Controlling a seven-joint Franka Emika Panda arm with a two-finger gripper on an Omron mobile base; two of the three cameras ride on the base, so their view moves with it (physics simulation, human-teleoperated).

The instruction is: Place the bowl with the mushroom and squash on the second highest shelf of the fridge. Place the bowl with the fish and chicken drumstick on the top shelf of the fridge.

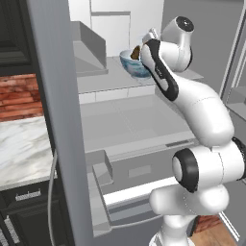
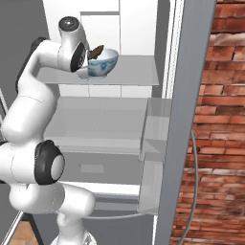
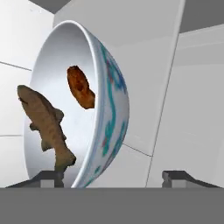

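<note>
A white bowl with a blue pattern (image 1: 132, 64) (image 2: 103, 63) (image 3: 107, 113) rests on the uppermost shelf (image 2: 131, 72) that shows in the fridge (image 1: 120, 29). It holds a slim brown fish (image 3: 46, 127) and an orange-brown chicken drumstick (image 3: 81, 87). My gripper (image 3: 113, 177) (image 1: 143, 48) (image 2: 90, 60) is at the bowl's near rim. It is open, with the fingertips (image 3: 50, 177) wide apart on either side of the rim and clear of it. The second highest shelf (image 1: 134, 120) (image 2: 95, 124) lies bare below. The bowl with the mushroom and squash is out of view.
The open fridge door (image 1: 57, 120) (image 2: 186, 119) stands close beside the arm, and its bins (image 1: 93, 53) (image 2: 155, 129) jut inward. A drawer (image 1: 139, 168) sits under the shelves. A marble counter (image 1: 21, 149) and a brick wall (image 2: 215, 119) flank the fridge.
</note>
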